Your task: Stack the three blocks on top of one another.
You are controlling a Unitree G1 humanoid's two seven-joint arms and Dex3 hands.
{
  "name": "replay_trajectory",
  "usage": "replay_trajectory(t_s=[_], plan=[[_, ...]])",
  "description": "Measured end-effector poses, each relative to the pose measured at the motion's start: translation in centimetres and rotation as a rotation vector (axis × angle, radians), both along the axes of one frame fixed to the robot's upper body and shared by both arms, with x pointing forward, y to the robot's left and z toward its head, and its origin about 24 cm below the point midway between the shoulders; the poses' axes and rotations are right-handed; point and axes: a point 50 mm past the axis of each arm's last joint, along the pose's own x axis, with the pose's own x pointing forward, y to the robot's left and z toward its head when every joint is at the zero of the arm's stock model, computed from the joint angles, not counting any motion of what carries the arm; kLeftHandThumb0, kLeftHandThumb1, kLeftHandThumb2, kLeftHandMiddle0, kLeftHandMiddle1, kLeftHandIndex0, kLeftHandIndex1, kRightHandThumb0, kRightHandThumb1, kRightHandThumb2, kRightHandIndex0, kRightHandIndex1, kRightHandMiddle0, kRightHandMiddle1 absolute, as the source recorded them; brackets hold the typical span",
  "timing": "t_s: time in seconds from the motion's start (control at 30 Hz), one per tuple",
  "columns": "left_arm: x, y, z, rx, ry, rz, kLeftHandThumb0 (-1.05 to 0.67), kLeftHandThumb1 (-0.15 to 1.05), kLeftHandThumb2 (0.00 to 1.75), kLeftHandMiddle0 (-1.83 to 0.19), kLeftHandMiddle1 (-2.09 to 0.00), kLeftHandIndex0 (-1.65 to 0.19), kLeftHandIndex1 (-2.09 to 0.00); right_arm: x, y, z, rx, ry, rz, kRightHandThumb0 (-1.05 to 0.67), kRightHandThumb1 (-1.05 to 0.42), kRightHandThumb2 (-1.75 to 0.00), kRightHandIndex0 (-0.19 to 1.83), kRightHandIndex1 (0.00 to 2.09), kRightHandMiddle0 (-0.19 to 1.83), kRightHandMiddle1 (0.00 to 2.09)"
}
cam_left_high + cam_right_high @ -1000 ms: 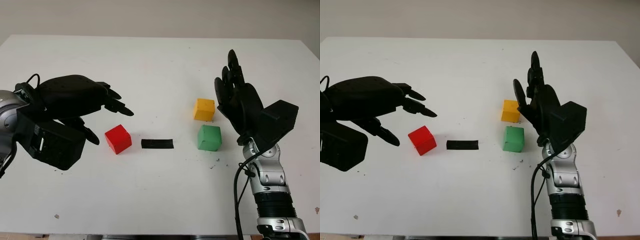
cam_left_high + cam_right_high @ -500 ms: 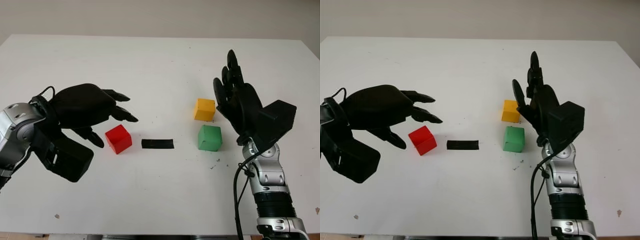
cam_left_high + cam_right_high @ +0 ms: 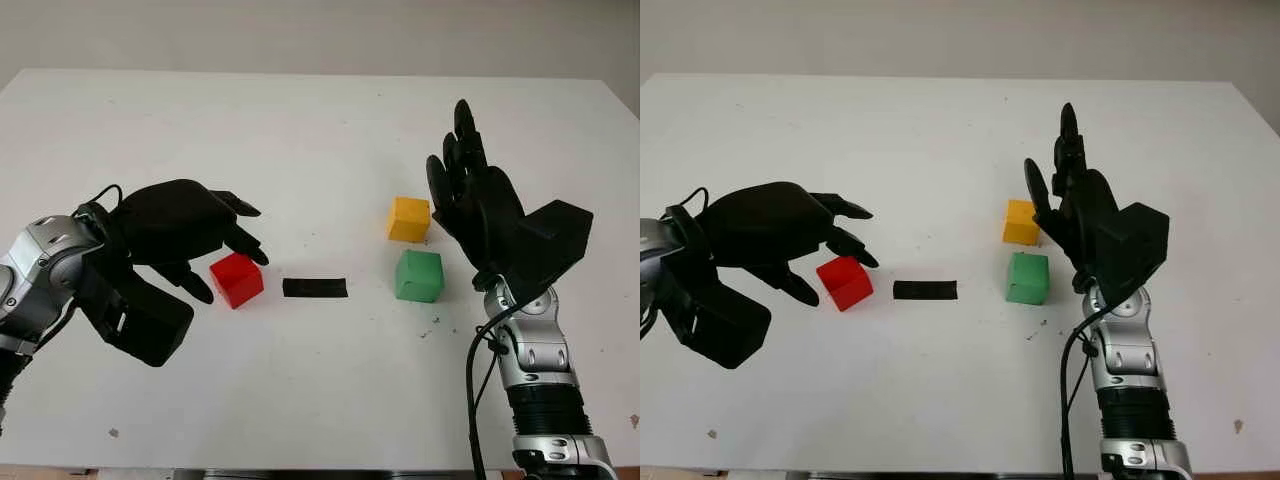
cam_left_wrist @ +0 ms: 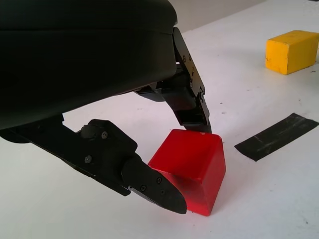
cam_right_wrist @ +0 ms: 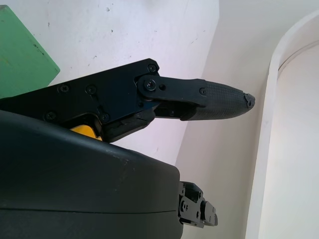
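Blocks, three of them, lie apart on the white table point(image 3: 320, 130) in my left eye view: a red block point(image 3: 237, 279) left of centre, a yellow block point(image 3: 409, 218) right of centre, and a green block point(image 3: 418, 275) just in front of the yellow one, none stacked. A strip of black tape point(image 3: 315, 288) lies flat between the red and green blocks. My left hand point(image 3: 185, 225) hangs over the red block's left side, fingers curled down around it; one fingertip sits at the block's far top edge. My right hand point(image 3: 480, 210) stands upright just right of the yellow and green blocks, open and holding nothing. From the right eye view I get the same layout: the red block between the left hand's thumb and fingers, and the right hand beside the other two blocks, apart from both. In the left wrist view, one finger point(image 4: 192, 102) comes down to the red block's top rear edge and the thumb point(image 4: 154, 186) is in front of its near face; the block stands on the table, and the grip is not yet closed. In the right wrist view, a straight finger point(image 5: 209, 99) reaches past a corner of the green block.
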Motion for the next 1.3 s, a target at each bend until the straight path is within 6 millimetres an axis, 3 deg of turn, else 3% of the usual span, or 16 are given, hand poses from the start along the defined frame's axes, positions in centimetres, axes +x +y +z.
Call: replay_trajectory(t_s=[0.07, 0.17, 0.27, 0.63, 0.83, 1.0, 1.3], plan=[[0.1, 0.0, -0.1, -0.01, -0.007, -0.005, -0.42, 0.82, 0.06, -0.15, -0.54, -0.72, -0.97, 0.0, 0.0, 0.0, 0.005, -0.004, 0.005, -0.73, -1.05, -0.52, -0.19, 0.0, -0.19, 0.0], [0.1, 0.0, 0.0, -0.01, -0.013, -0.006, -0.41, 0.84, 0.05, -0.19, -0.15, -0.7, -1.04, 0.0, 0.0, 0.0, 0.007, -0.004, 0.007, -0.72, -1.05, -0.53, -0.19, 0.0, -0.19, 0.0], [0.1, 0.0, 0.0, -0.005, -0.026, -0.004, -0.41, 0.85, 0.06, -0.14, -0.05, -0.68, -1.04, 0.0, 0.0, 0.0, 0.004, -0.004, 0.004, -0.73, -1.05, -0.53, -0.19, 0.0, -0.19, 0.0], [0.7, -0.7, 2.1, -0.007, -0.054, 0.0, -0.4, 0.85, 0.05, -0.15, -0.06, -0.63, -1.14, 0.0, 0.0, 0.0, -0.008, -0.004, -0.002, -0.74, -1.05, -0.52, -0.19, 0.0, -0.19, 0.0], [0.8, -3.2, 4.0, 0.03, -0.081, -0.081, -0.41, 0.84, 0.05, -0.2, -0.07, -0.62, -1.21, 0.0, 0.0, 0.0, -0.007, -0.003, 0.006, -0.75, -1.05, -0.52, -0.19, 0.0, -0.19, 0.0], [1.1, -5.9, 4.7, 0.112, -0.133, -0.185, -0.44, 0.84, 0.06, -0.27, -0.07, -0.66, -1.09, 0.0, 0.0, 0.1, -0.011, -0.007, 0.004, -0.74, -1.05, -0.52, -0.19, 0.0, -0.19, 0.0], [2.0, -8.1, 3.8, 0.175, -0.189, -0.324, -0.33, 0.86, 0.05, -0.3, -0.06, -0.59, -1.07, 0.0, 0.1, 0.1, -0.009, -0.01, 0.002, -0.75, -1.05, -0.52, -0.19, 0.0, -0.19, 0.0]])
